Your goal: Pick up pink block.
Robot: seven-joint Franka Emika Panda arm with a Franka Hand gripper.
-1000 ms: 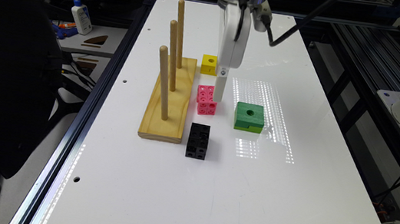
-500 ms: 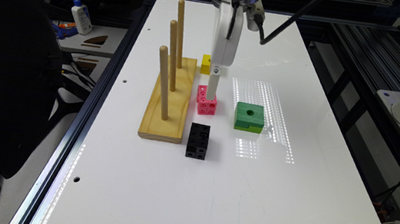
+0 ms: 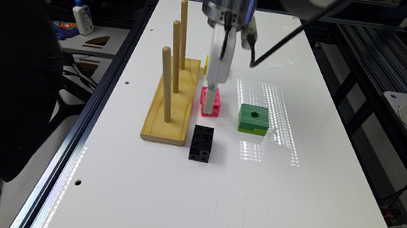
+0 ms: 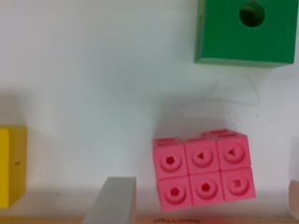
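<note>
The gripper point(image 3: 209, 105) sits low over the pink block point(image 4: 203, 174), jaws spread; the block's long axis runs across the gap between them, nearer the far finger.

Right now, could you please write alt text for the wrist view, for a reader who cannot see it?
A pink block of joined cubes lies on a white table, between the two open gripper fingers. A green block with a round hole and a yellow cube lie apart.
</note>
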